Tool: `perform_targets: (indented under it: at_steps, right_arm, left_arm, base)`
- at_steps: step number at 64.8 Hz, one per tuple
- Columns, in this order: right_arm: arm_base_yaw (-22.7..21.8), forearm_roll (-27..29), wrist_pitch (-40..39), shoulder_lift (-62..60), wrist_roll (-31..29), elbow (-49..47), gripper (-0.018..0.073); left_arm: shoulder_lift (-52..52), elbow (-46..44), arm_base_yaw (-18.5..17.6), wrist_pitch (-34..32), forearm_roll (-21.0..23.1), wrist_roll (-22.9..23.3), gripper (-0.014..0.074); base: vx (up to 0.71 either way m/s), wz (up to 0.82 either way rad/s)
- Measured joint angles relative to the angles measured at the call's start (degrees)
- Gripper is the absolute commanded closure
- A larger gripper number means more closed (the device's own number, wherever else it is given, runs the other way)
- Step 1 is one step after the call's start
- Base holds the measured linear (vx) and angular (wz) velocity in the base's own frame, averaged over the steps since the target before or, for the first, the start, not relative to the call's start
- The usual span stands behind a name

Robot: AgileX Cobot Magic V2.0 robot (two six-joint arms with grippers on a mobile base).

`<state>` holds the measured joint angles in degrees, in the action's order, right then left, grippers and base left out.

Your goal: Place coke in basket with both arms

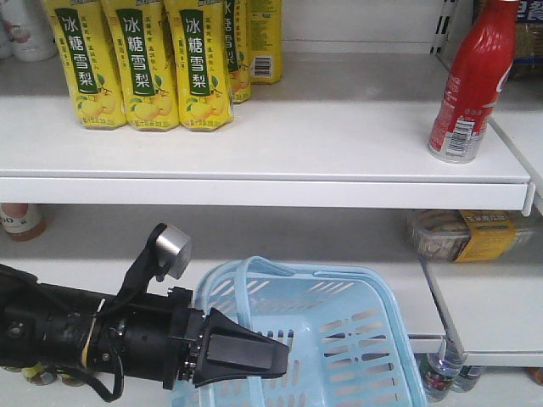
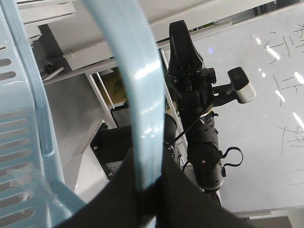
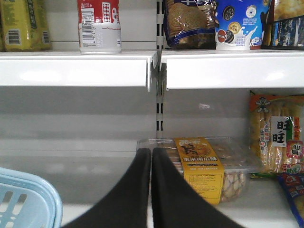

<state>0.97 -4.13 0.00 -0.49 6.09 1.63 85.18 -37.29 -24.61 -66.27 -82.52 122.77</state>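
The coke (image 1: 469, 83), a bottle in a red wrap with white lettering, stands upright at the right end of the upper shelf (image 1: 254, 161). Its base also shows in the right wrist view (image 3: 99, 26), top left. The light blue basket (image 1: 339, 339) hangs low in the middle. My left gripper (image 1: 284, 354) is shut on the basket's handle (image 2: 137, 95), which runs up between the jaws (image 2: 147, 190). My right gripper (image 3: 151, 152) is shut and empty, below the coke's shelf and to its right. The basket's corner (image 3: 28, 199) shows at its lower left.
Yellow pear-drink cartons (image 1: 140, 64) stand on the upper shelf at left. A clear snack box with a yellow label (image 3: 204, 166) lies on the lower shelf behind the right gripper. Biscuit packs (image 3: 190, 21) sit right of the shelf post (image 3: 159, 95).
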Motion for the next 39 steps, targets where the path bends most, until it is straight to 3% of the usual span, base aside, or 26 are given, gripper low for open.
perform_targets:
  at_steps: [39]
  right_arm:
    - [0.0, 0.0, 0.0, 0.0, 0.0, 0.0, 0.0564]
  left_arm:
    - [0.0, 0.0, 0.0, 0.0, 0.0, 0.0, 0.0603]
  base:
    - [0.0, 0.0]
